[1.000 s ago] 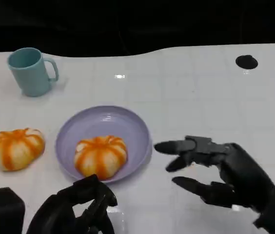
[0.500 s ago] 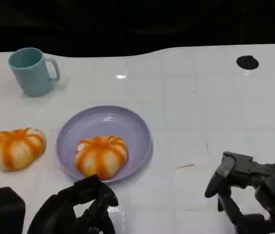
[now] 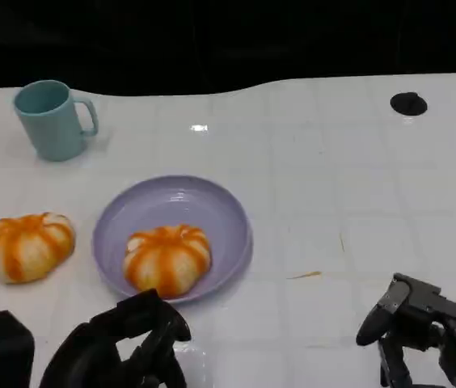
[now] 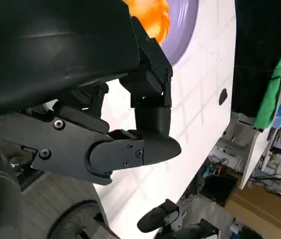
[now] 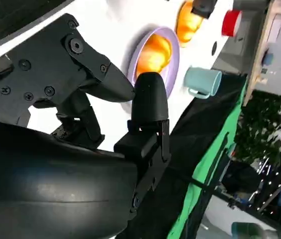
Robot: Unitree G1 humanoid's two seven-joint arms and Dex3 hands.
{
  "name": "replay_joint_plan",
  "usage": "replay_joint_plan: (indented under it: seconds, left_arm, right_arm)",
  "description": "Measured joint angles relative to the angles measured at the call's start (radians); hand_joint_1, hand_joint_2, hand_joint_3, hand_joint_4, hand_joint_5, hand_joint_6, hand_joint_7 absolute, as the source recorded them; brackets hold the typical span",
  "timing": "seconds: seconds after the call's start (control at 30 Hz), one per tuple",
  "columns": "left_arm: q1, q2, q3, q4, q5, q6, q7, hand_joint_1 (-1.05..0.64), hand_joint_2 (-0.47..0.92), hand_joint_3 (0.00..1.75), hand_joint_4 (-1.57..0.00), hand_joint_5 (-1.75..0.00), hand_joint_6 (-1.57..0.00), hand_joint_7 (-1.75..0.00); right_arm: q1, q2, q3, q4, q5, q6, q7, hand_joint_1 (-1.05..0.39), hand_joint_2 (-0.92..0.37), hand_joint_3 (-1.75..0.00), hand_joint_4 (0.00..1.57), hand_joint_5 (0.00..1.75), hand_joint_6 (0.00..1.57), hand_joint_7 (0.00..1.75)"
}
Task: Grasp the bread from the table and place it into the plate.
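Observation:
An orange-and-white striped bread [image 3: 167, 259] [image 5: 155, 52] lies in the near part of the lavender plate [image 3: 204, 202] [image 5: 176, 59]. A second bread of the same look [image 3: 27, 246] [image 5: 188, 22] sits on the table left of the plate. My left hand [image 3: 123, 347] [image 4: 130, 129] hovers just in front of the plate, loosely bent and holding nothing. Low at the near right edge is my right hand [image 3: 426, 331] [image 5: 105, 99], well away from the plate, its fingers bent in and nothing in them.
A teal mug [image 3: 52, 120] [image 5: 203, 82] stands at the far left. A small black spot [image 3: 408, 103] marks the table's far right. An orange crumb [image 3: 306, 276] lies right of the plate. White table stretches between the plate and my right hand.
My right hand has pulled back from beside the plate toward the near right corner and dropped lower. The bread, the plate and my left hand have stayed put.

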Motion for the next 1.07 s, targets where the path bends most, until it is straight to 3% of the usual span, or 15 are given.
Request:
replay_joint_plan:
  seconds: [0.4,1.07]
  left_arm:
    - [0.001,0.003,0.02,0.001,-0.01,-0.01,0.0,-0.46,0.91,0.49,-0.73,-1.75,-0.62,-1.53]
    - [0.004,0.014,0.03,-0.008,-0.004,-0.009,0.012,-0.48,0.91,0.47,-0.75,-1.75,-0.64,-1.51]
  right_arm:
    - [-0.02,0.002,-0.001,0.068,-0.008,-0.019,-0.007,-0.16,-0.45,-1.34,0.89,1.75,0.67,1.62]
    - [-0.038,0.014,0.001,0.07,-0.008,-0.013,-0.008,-0.12,-0.44,-1.36,0.87,1.75,0.69,1.59]
